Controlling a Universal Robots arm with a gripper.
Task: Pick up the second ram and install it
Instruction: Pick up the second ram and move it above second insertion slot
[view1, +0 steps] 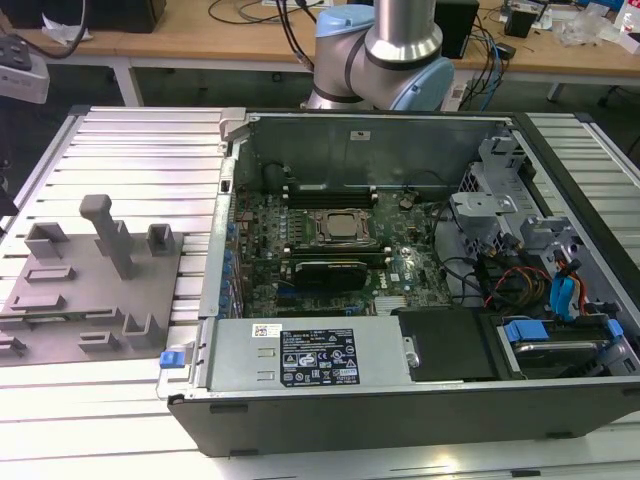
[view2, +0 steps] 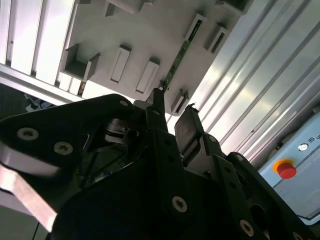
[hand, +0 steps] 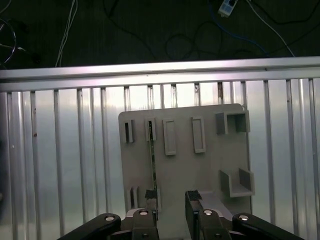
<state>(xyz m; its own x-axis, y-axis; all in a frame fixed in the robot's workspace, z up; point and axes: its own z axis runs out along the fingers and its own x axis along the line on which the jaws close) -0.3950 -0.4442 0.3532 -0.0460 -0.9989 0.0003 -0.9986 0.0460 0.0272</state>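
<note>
The second ram is a thin green stick standing on edge in the grey holder tray. In the second wrist view the ram runs along the tray between small slot blocks. My gripper hangs well above the tray, open, with nothing between its black fingers. One fingertip lines up over the ram's near end, and the other fingertip is over bare tray. The gripper does not touch the ram.
In the exterior view the tray lies on a ribbed aluminium table, to the left of an open computer case. Inside are the motherboard's CPU socket and black memory slots. The arm's base stands behind the case.
</note>
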